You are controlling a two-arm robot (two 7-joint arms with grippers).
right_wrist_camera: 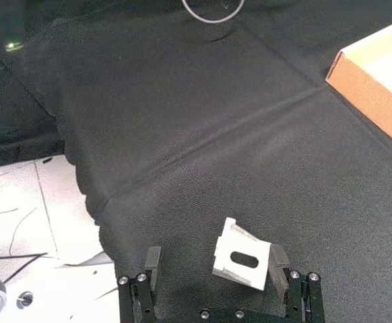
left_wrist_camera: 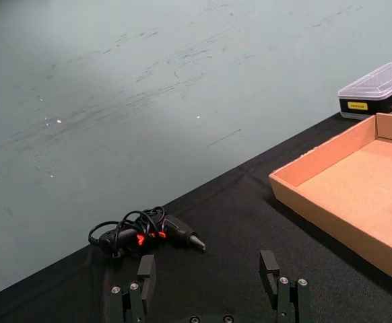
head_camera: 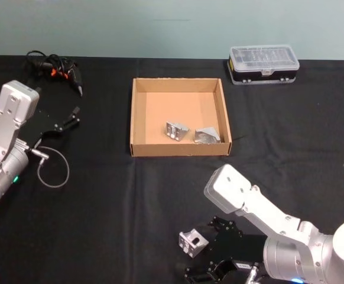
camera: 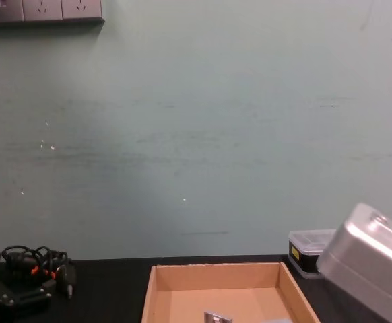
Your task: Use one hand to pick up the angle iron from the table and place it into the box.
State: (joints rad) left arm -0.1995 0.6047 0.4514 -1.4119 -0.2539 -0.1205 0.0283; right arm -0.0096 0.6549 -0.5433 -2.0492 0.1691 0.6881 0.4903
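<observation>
Metal, stiff and dense for its bulk, is my reading of the angle iron (right_wrist_camera: 242, 262): a small pale-grey bracket of two flat plates meeting at a corner, one face slotted. It will not give under pressure, but its smooth faces look slippery, so I judge the safest hold to be across two parallel flat sides, not on a sloping edge. It rests on the table (head_camera: 101, 207) between the jaws of the right gripper (right_wrist_camera: 216, 261), close against one finger and well clear of the other. The jaws stand wide apart and grip nothing. Beyond the fingertips and off to one side sits the box (head_camera: 178, 148), its low cardboard walls easy to clear. A second bracket (head_camera: 176, 131) and a third bracket (head_camera: 206, 136) lie inside, near the wall closest to the jaws. The tabletop looks matte and faintly creased, like cloth, so the piece should not skate far if a finger nudges it. The left gripper (left_wrist_camera: 207, 269) is parked to the left of the box, its own jaws spread and empty, with a black corded tool (left_wrist_camera: 149, 235) ahead of them. A clear-lidded plastic case (head_camera: 263, 64) stands behind the box, before a pale green wall (camera: 196, 134).
</observation>
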